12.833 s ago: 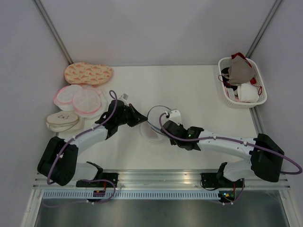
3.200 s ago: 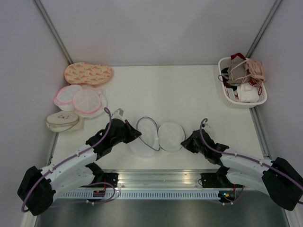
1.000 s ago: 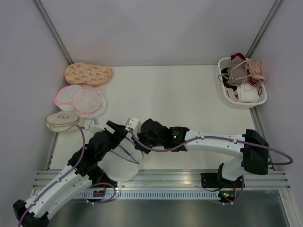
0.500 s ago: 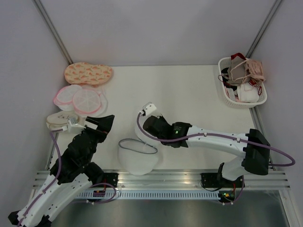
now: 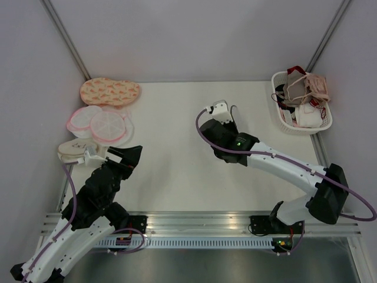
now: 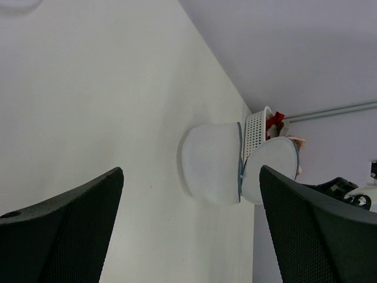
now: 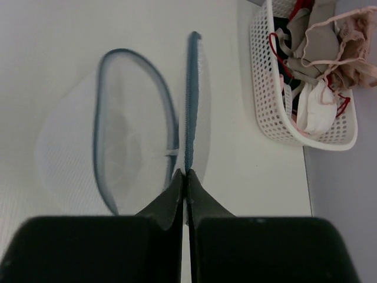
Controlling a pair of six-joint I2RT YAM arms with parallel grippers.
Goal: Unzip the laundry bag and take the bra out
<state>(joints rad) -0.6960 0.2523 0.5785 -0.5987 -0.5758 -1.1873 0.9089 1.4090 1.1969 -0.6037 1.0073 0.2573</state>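
Firmly, the right tool clamps the laundry bag (halves splayed); the left tool gapes.

Top camera looks straight down; both low wrist cameras share the laundry bag.

The laundry bag is white mesh with a blue-grey rim; at two o'clock, the bra is pale pink

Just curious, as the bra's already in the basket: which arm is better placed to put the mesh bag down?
The right: the right gripper is shut on the blue rim of the laundry bag; the left gripper is open, empty, well away.
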